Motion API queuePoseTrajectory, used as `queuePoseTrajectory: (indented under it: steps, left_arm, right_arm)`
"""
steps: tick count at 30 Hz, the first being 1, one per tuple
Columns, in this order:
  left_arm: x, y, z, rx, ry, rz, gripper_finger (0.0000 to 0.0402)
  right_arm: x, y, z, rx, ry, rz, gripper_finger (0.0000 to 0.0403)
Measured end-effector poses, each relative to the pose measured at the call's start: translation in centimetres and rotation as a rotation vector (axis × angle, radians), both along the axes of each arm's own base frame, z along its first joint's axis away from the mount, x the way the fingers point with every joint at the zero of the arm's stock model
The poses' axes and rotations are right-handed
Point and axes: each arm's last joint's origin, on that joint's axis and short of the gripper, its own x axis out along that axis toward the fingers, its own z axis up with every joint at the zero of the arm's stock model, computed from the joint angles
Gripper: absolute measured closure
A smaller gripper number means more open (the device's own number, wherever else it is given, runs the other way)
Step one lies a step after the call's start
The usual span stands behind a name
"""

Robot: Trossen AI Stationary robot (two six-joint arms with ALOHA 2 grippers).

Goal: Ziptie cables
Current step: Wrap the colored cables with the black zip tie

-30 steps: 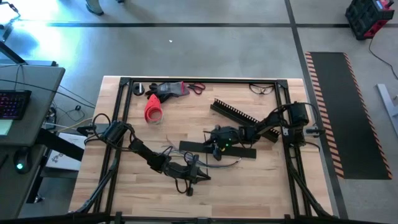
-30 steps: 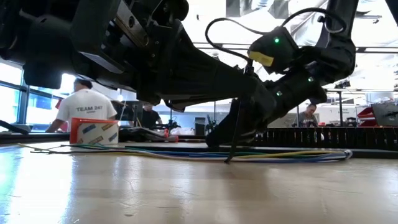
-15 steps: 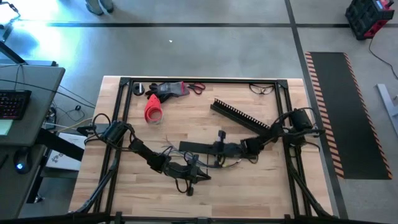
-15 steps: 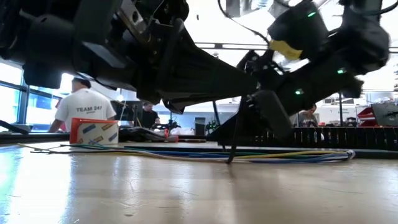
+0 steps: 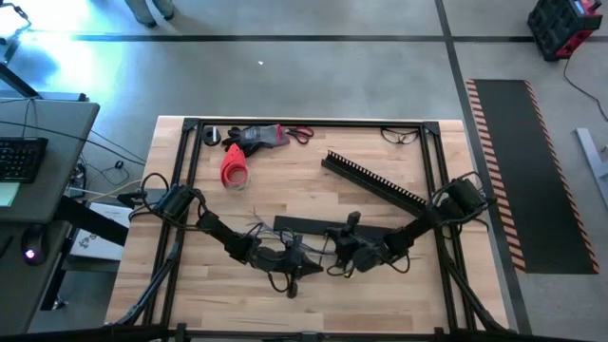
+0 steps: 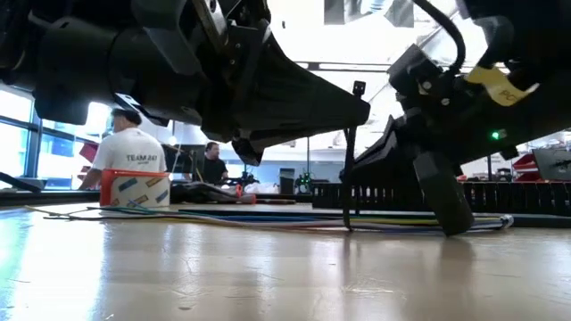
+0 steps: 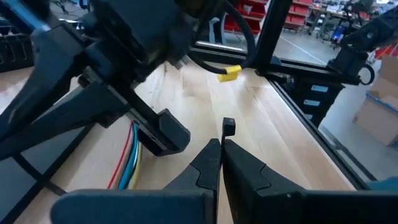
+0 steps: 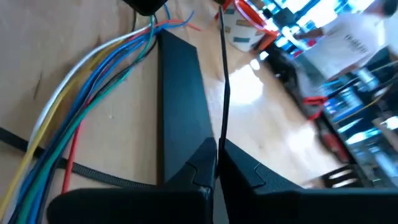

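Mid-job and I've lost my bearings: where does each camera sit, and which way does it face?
High: overhead, looking down; both arms, table.
Low: table height, facing the room; arms overhead, cables.
Left wrist: behind the shut left tool.
Right wrist: behind the right tool, shut on the zip tie.
Shared: cables in low and right wrist views.

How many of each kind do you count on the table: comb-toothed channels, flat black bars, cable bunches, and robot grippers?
Comb-toothed channel: 1
Flat black bar: 1
Cable bunch: 1
Grippers: 2 (left gripper, right gripper)
Total: 5
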Motion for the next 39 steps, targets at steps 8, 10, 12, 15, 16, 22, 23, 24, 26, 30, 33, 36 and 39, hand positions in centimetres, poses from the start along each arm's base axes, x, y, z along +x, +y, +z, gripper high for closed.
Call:
queuePoseTrajectory:
  steps: [8, 10, 12, 15, 16, 22, 23, 24, 26, 30, 33, 36, 39]
  left_arm:
    - [-2.2, 2.5, -0.1, -0.175, -0.139, 0.027, 0.0402]
    - [-2.2, 3.2, -0.4, -0.221, -0.12, 0.033, 0.0402]
    - [-1.9, 3.5, -0.4, -0.24, -0.11, 0.026, 0.0402]
    - [-1.3, 3.5, -0.1, -0.242, -0.109, -0.01, 0.0402]
    - [-1.2, 3.4, -0.1, -0.243, -0.111, -0.015, 0.0402]
    - [-1.4, 3.0, -0.1, -0.246, -0.104, -0.047, 0.0402]
    - [-1.4, 2.9, -0.1, -0.247, -0.104, -0.048, 0.0402]
    - [-1.4, 2.9, -0.1, -0.249, -0.104, -0.049, 0.0402]
    - [-1.5, 2.8, -0.1, -0.257, -0.101, -0.058, 0.0402]
    - [-1.4, 3.0, -0.1, -0.28, -0.095, -0.076, 0.0402]
    - [-1.3, 3.1, -0.1, -0.291, -0.093, -0.072, 0.0402]
    - [-1.3, 3.1, -0.1, -0.292, -0.093, -0.079, 0.0402]
    - [-1.4, 3.0, -0.1, -0.293, -0.091, -0.089, 0.0402]
  right_arm:
    - [0.0, 0.9, 0.1, -0.129, 0.018, 0.039, 0.0403]
    - [0.5, 1.2, 0.1, -0.149, 0.013, 0.051, 0.0403]
    - [1.5, 1.6, 0.1, -0.171, 0.018, 0.065, 0.0403]
    - [2.7, 2.1, 0.0, -0.22, 0.032, 0.074, 0.0403]
    - [2.9, 2.2, 0.1, -0.233, 0.033, 0.068, 0.0403]
    - [2.4, 2.2, -0.1, -0.264, 0.036, 0.047, 0.0403]
    - [2.2, 2.3, -0.1, -0.276, 0.036, 0.046, 0.0403]
    - [2.0, 2.4, -0.2, -0.286, 0.034, 0.045, 0.0403]
    - [1.8, 2.6, -0.1, -0.306, 0.03, 0.05, 0.0403]
    - [1.8, 3.2, 0.1, -0.359, 0.046, 0.08, 0.0403]
    - [1.8, 3.5, 0.3, -0.393, 0.061, 0.097, 0.0403]
    - [1.7, 3.6, 0.3, -0.409, 0.066, 0.098, 0.0403]
    - [1.5, 3.9, 0.3, -0.41, 0.057, 0.102, 0.0403]
